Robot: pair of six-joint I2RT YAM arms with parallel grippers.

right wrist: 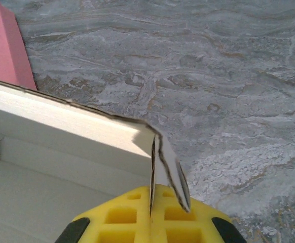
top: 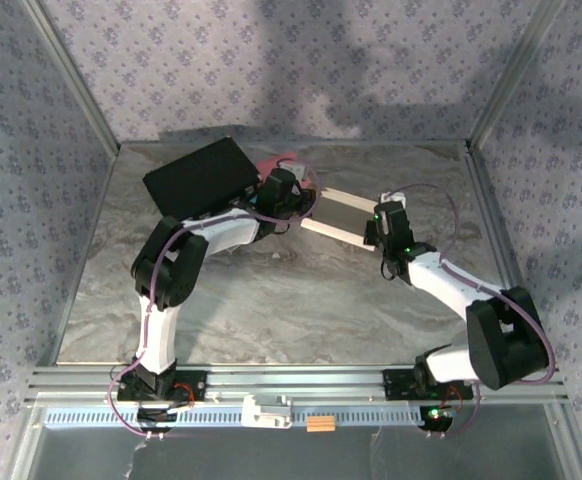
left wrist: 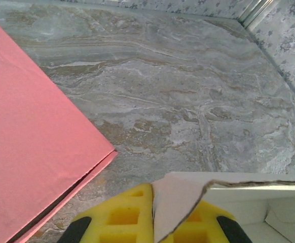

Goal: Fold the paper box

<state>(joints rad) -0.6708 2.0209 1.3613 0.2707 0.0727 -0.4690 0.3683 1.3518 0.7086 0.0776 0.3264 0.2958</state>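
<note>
The white paper box (top: 343, 214) is held up over the back middle of the table, stretched between both grippers. My left gripper (top: 306, 207) is shut on the box's left corner flap; in the left wrist view the yellow fingers (left wrist: 122, 215) pinch that grey-white flap (left wrist: 180, 195), and the box's wall (left wrist: 259, 190) runs off to the right. My right gripper (top: 379, 228) is shut on the right corner. There the doubled cardboard flap (right wrist: 160, 157) stands up between the yellow fingers (right wrist: 117, 217), and the box's open inside (right wrist: 46, 177) lies to the left.
A black flat box (top: 199, 175) sits at the back left, just behind the left arm. A pink folded box (left wrist: 31, 131) lies beside the left gripper, and its corner (right wrist: 3, 45) shows past the white box. Metal frame rails (top: 271, 375) edge the marbled table (top: 301, 300).
</note>
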